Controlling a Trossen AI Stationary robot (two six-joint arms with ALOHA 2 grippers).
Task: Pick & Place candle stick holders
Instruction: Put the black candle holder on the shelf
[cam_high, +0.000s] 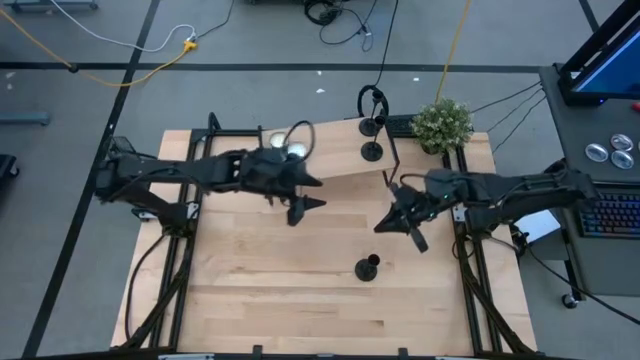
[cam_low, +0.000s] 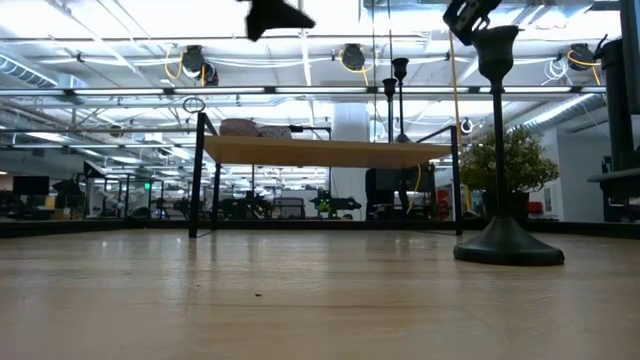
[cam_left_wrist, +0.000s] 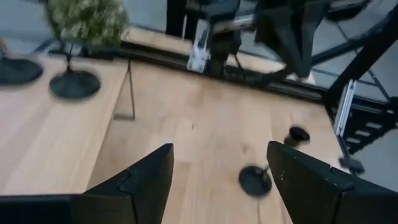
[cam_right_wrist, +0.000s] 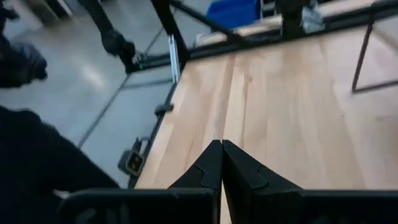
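Holder (cam_high: 367, 268) matte black, round base, long stem, upright on table (cam_high: 280, 300); left jaws spread, right pressed together.

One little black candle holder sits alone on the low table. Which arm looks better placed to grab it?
Probably the right. The right gripper hangs closer to the lone candle holder than the left gripper does. However, the right's fingers are shut and must open first, while the left's are already open.

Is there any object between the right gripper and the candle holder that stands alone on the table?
Nothing visible. The right gripper, fingers closed, hovers above bare wood, and the lone candle stick holder stands apart just in front of it.
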